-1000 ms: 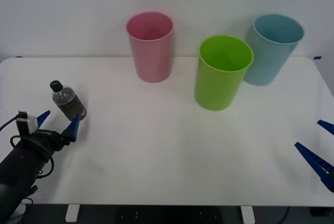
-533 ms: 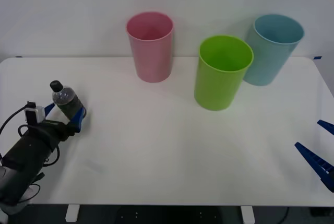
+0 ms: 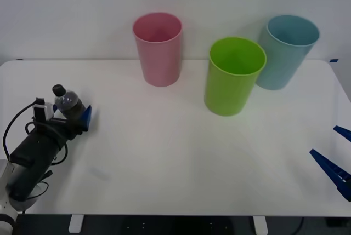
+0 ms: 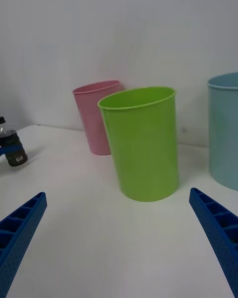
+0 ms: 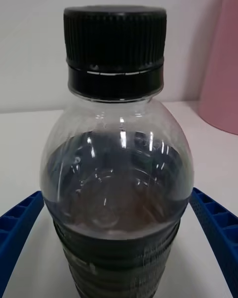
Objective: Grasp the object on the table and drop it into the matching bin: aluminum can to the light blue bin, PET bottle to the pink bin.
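Left gripper [image 3: 68,115] sits low at the table's left edge, its blue ribbed fingers [image 5: 20,223] set on either side of the PET bottle [image 3: 68,103], one on each flank of the dark lower body. From the wrist camera I see the fingers flanking the bottle closely, but I cannot tell whether they press on it or stand just off it. The bottle stands on the white table [image 3: 175,158], upright, black cap up, at the left side, well apart from all three bins.

Over on the right, the right gripper [image 3: 335,158] waits at the near right edge of the table with its two blue fingers spread wide and nothing between them.

At the far side stands the pink bin [image 3: 158,49], upright, left of centre. A lime green bin [image 3: 235,76] stands upright to its right and a little nearer. Just behind and right of the green one is the light blue bin [image 3: 285,51], upright, its lower left side hidden by the green rim.
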